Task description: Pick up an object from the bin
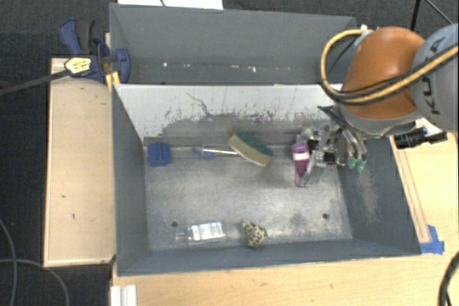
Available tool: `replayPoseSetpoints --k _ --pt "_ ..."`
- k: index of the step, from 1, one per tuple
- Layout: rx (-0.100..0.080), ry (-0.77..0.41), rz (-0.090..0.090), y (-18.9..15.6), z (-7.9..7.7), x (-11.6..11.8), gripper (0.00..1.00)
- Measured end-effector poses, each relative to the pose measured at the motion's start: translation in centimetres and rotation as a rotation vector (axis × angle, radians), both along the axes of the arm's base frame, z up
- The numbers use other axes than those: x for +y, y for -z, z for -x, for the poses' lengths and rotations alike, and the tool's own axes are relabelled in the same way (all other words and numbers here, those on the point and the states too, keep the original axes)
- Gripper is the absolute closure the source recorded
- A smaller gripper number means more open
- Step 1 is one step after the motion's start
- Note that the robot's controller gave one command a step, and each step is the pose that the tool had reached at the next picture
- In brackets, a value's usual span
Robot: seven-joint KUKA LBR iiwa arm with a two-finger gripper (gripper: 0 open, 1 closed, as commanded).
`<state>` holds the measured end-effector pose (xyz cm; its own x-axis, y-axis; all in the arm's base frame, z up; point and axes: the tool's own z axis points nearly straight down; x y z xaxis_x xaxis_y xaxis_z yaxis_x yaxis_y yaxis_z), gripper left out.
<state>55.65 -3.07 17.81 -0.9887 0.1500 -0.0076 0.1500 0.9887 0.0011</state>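
Note:
My gripper (324, 151) is low over the right back part of the bin floor, under the orange wrist cover. A small purple and magenta thing (300, 160) stands upright right against its left side; whether it is held I cannot tell. A little to the left, an oval green and tan pad (252, 147) lies tilted near the back wall.
A thin pale-blue stick (206, 151) runs left from the pad to a blue block (158, 154) at the back left. Near the front wall lie a clear packet (206, 231) and a spotted lump (253, 233). The bin's right wall rises close beside the gripper.

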Motion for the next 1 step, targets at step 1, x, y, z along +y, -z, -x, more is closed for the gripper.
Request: replayPoseSetpoints --k 1 --pt "-0.001 0.010 -0.001 -6.42 -0.45 0.82 1.00"
